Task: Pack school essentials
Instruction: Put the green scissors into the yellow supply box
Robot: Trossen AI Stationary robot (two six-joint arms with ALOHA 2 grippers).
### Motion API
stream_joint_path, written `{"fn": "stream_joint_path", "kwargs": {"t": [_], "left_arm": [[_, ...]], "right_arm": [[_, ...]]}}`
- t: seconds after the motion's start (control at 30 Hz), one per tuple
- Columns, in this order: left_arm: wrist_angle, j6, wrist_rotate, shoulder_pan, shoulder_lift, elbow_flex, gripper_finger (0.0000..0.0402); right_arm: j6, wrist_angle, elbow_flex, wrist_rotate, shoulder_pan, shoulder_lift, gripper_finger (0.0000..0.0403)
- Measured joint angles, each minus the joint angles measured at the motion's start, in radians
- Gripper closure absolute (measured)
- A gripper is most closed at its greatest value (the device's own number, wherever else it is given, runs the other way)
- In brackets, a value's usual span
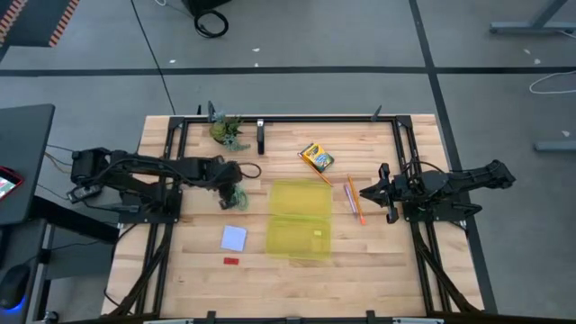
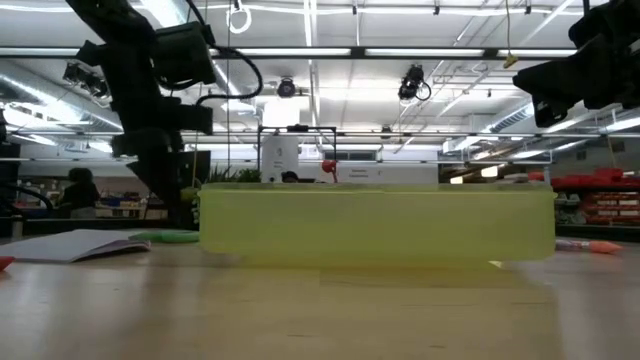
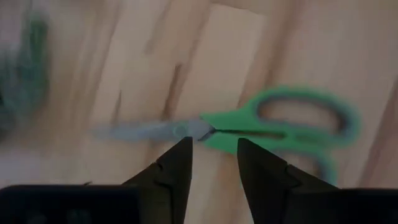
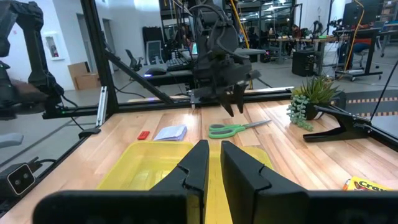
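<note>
Directly below the left tool (image 3: 211,158), its fingers apart, green-handled scissors (image 3: 249,127) lie flat on the counter (image 1: 378,261), blades closed, at nine o'clock from the yellow case (image 1: 299,220). Right tool (image 4: 212,163) waits, fingers slightly apart.

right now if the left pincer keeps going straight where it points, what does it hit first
Most likely the green-handled scissors. The left pincer is open and aimed at the table, its fingertips framing the pivot where blades meet handles. How far above them it hangs is unclear.
</note>
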Motion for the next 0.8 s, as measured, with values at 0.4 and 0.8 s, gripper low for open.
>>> {"fn": "stream_joint_path", "kwargs": {"t": [0.4, 0.8], "left_arm": [[0.003, 0.552, -0.015, -0.025, 0.0, 0.0, 0.0198], [-0.116, 0.692, -0.005, 0.077, 0.106, 0.143, 0.0213]], "right_arm": [[0.0, 0.0, 0.0, 0.0, 0.0, 0.0, 0.0352], [0.0, 0.0, 0.0, 0.0, 0.0, 0.0, 0.0352]]}}
